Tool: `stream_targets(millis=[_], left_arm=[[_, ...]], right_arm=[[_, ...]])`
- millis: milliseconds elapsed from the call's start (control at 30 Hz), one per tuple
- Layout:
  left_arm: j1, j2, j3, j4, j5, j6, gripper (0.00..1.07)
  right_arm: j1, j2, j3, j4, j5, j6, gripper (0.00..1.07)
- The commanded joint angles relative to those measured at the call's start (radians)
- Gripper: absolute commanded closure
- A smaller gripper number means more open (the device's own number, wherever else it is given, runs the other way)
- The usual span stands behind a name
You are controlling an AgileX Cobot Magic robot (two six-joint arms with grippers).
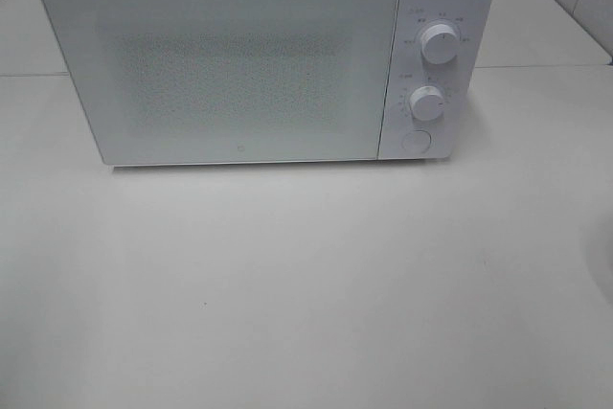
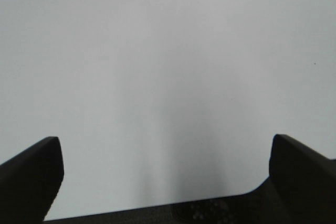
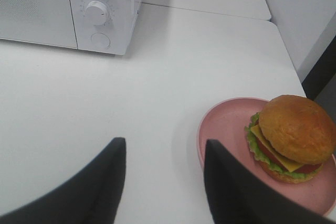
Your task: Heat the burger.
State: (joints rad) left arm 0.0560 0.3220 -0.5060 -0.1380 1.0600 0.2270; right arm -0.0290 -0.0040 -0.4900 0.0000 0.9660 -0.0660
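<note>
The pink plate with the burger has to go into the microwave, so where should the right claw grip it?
Judging by the right wrist view, grip the pink plate at its bare raised rim on the side facing the right claw. The burger sits toward the far edge, leaving that side free. Come in low, one finger under the rim.

Shut microwave [image 1: 239, 64] door blocks entry; table [image 1: 287, 284] before it open.

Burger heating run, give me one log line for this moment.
microwave: door shut | burger: on pink plate, table | left gripper: open, empty | right gripper: empty, beside plate
</note>
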Motion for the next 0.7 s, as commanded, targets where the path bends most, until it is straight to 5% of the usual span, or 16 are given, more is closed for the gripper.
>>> stream_targets(millis=[33, 433, 700], left_arm=[[0.001, -0.066, 0.006, -0.006, -0.021, 0.002, 0.05], [0.001, -0.358, 0.006, 0.022, -0.022, -0.001, 0.05], [0.001, -0.352, 0.006, 0.022, -0.022, -0.003, 0.05]], right_arm=[[-0.002, -0.027, -0.002, 0.000, -0.005, 0.008, 0.58], [-0.002, -0.027, -0.002, 0.000, -0.005, 0.008, 0.58], [-0.002, -0.027, -0.002, 0.000, -0.006, 0.008, 0.58]])
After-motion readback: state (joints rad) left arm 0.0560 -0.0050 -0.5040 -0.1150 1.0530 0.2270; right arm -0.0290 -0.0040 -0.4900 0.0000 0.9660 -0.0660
